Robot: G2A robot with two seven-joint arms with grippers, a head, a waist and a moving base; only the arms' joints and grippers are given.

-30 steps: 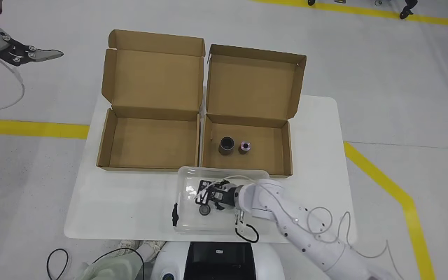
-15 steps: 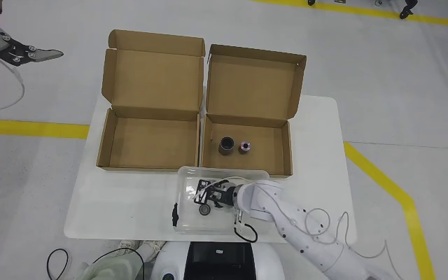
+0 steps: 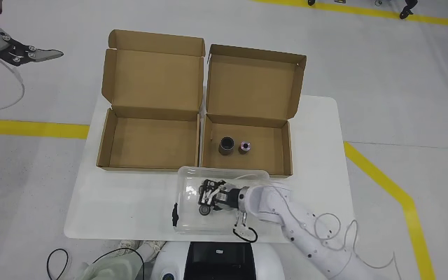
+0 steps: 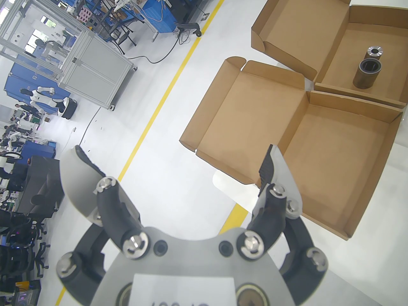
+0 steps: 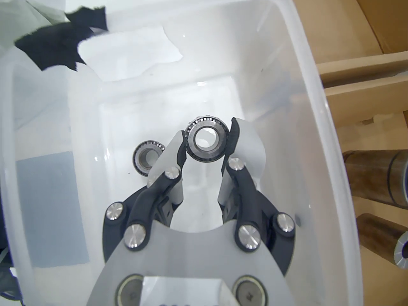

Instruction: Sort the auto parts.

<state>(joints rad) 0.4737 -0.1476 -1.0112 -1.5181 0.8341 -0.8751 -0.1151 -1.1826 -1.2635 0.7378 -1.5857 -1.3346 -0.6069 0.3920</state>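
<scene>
- Bright, even overhead light on the pale floor and white table; shadows soft and faint
- Walls of the cardboard boxes cast light shade inside them
- Pale glare on the clear bin walls; the bearing glints; wrist views bend straight lines near their edges

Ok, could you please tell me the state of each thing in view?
right gripper: shut on roller bearing
left gripper: open, empty
other roller bearing: loose in plastic bin
cardboard box: open, empty
second cardboard box: open, holds upright dark sleeve and silver sleeve
</scene>
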